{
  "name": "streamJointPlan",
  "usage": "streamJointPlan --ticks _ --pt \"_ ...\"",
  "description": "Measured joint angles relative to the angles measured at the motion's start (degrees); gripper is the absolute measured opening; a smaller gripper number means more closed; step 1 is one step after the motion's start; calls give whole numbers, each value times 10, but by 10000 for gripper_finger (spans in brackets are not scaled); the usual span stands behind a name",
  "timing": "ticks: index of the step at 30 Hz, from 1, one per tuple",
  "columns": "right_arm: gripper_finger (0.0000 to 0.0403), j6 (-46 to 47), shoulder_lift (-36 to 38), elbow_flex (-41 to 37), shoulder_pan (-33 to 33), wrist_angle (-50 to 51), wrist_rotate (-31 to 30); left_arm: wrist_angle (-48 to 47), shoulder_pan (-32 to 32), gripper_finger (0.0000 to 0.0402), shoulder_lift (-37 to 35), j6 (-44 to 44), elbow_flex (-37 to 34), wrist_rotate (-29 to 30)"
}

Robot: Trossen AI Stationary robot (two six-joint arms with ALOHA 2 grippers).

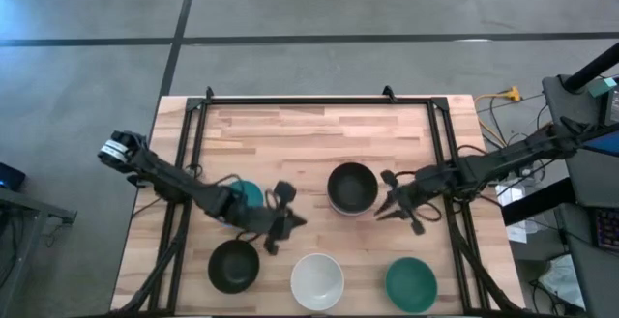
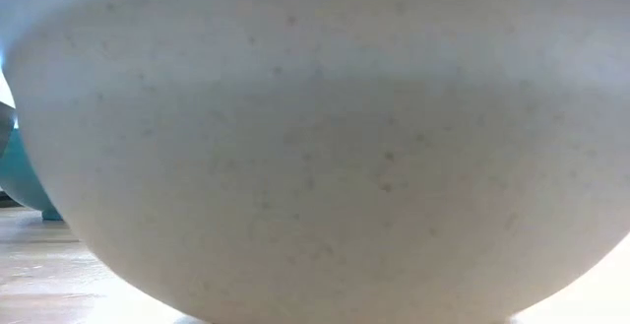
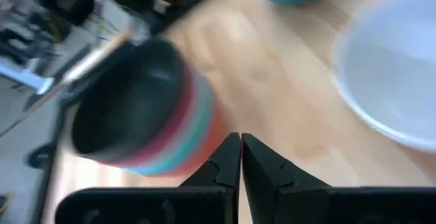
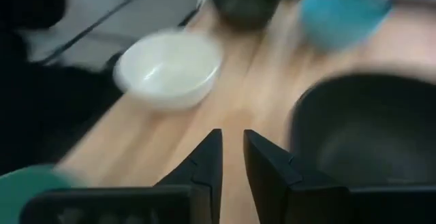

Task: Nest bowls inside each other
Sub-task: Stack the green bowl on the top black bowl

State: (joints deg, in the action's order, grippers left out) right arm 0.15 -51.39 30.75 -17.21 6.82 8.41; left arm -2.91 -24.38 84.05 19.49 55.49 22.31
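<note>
Now the left gripper (image 1: 281, 223), its fingers closed on nothing, hovers near the round white plastic bowl (image 1: 317, 281); the right gripper (image 1: 393, 205), slightly open, sits just beside the black-topped stack of nested bowls (image 1: 351, 188).

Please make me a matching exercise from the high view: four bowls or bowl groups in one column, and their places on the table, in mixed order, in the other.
Things:
1. white bowl
2. teal-green bowl
3. lone black bowl
4. stack with a black bowl on top

Places, as the high view shows them:
a. bottom row, left
b. bottom row, middle
c. bottom row, right
d. near the table's middle, beside the right gripper

Pairs: 1-b, 2-c, 3-a, 4-d
</note>
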Motion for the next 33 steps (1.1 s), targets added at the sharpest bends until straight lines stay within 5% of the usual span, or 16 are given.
streamJointPlan --ticks 5,17,33 --pt "82 89 -24 103 -58 190 21 9 -34 0 -5 -7 -51 12" --pt "164 283 -131 172 -221 264 -52 9 -35 0 -26 -28 -64 67" --pt "139 299 -336 254 -283 354 -85 38 -34 0 -26 -26 -64 67"
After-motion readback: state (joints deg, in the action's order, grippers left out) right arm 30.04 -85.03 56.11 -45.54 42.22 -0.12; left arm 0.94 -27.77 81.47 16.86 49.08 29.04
